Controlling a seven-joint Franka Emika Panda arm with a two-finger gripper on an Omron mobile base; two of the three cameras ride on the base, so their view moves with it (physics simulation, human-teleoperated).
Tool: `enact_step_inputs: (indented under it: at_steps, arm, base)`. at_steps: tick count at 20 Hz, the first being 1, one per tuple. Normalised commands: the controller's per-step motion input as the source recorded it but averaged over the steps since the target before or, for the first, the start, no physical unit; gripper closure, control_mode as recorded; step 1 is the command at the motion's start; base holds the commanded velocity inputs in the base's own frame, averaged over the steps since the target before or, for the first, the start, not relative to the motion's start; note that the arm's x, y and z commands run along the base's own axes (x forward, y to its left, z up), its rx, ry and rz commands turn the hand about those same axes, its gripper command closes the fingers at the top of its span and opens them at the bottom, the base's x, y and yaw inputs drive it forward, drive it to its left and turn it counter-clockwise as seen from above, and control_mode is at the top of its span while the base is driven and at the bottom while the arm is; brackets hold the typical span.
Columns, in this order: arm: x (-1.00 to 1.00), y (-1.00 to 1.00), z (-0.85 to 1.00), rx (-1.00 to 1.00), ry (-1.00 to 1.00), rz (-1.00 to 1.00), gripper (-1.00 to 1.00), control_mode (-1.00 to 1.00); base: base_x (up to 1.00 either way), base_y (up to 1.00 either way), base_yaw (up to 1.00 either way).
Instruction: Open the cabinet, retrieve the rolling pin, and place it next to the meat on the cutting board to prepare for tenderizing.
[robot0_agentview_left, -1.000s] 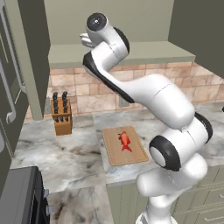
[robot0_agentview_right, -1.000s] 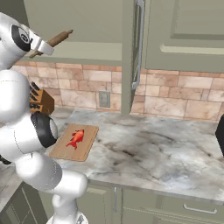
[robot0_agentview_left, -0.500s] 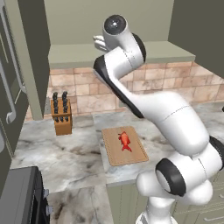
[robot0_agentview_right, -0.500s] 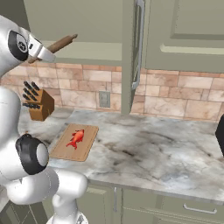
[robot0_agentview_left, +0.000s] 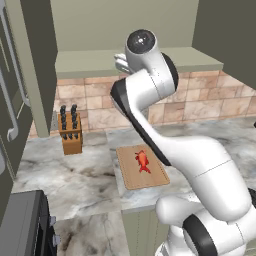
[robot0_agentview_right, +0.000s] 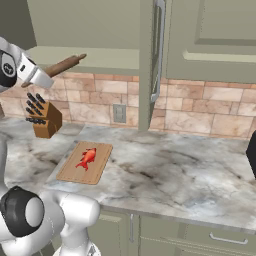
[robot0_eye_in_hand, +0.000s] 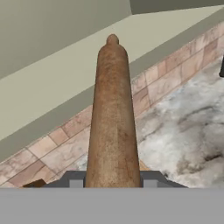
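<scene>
Up by the open cabinet (robot0_agentview_right: 95, 30) I've got the gripper (robot0_agentview_right: 44, 77) clamped on the rolling pin (robot0_agentview_right: 64, 65); pin tilts upward. Meat (robot0_agentview_right: 87, 157) sits on cutting board (robot0_agentview_right: 70, 172); knife blk (robot0_agentview_right: 46, 120) nearby.

One rolling pin (robot0_agentview_right: 64, 65) – one meat (robot0_agentview_right: 87, 158) chunk, one cutting board (robot0_agentview_right: 70, 173) – one knife block (robot0_agentview_right: 47, 120) (several knives).

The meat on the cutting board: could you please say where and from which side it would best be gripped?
The meat lies flat near the middle of the cutting board, long and narrow, so I would come straight down from above and close across its narrow waist. The board's bare surface on either side probably leaves room for both fingers. The gripper is currently shut on the rolling pin.
</scene>
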Motion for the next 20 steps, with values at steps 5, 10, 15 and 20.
enact_step_inputs:
  at_steps: [5,10,15,20]
  arm:
    - [-0.64,0.00,-0.33,0.01,0.01,-0.09,1.00,-1.00]
    - [-0.60,0.00,-0.51,0.00,0.00,-0.10,1.00,-1.00]
    - [-0.45,0.00,-0.51,0.03,0.00,-0.11,1.00,-1.00]
    - [-0.27,-0.07,-0.50,0.03,-0.05,-0.10,1.00,-1.00]
  base:
    - [0.00,0.00,0.00]
    - [0.00,0.00,0.00]
    - [0.00,0.00,0.00]
    - [0.00,0.00,0.00]
